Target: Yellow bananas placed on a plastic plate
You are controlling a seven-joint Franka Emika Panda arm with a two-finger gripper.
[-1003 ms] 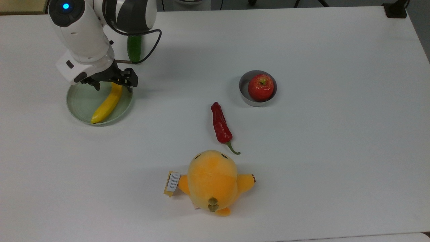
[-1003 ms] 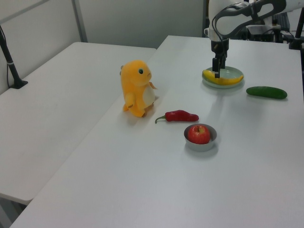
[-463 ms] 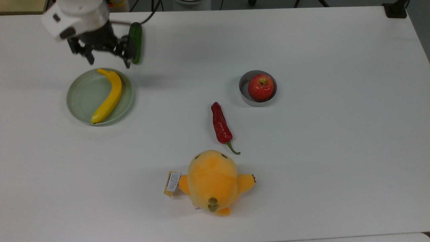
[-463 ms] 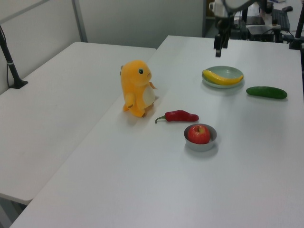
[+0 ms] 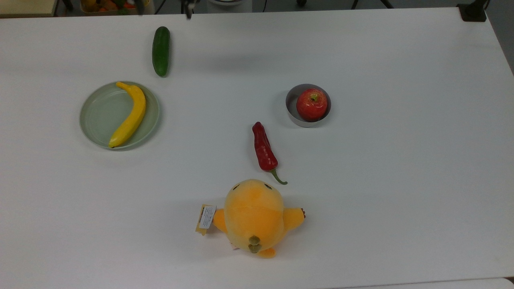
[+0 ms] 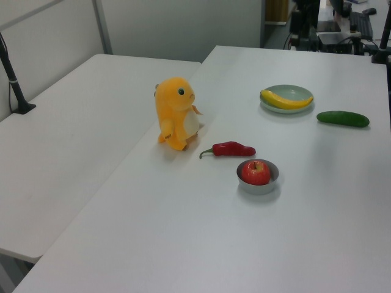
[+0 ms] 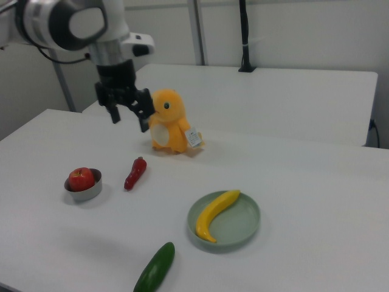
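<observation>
The yellow banana lies curved across the right half of the pale green plastic plate at the top view's left, stem end toward the far edge. The left view has the banana resting on the plate too. In the right view the banana sits on the plate near the front. My gripper hangs high above the table, well away from the plate, open with nothing between its fingers.
A dark green cucumber lies just beyond the plate. A red apple sits in a small grey bowl. A red chili pepper and an orange plush chick lie mid-table.
My gripper let go of the banana on the plate, lifted and pulled back past the top view's upper edge. The banana and plate stayed put.
</observation>
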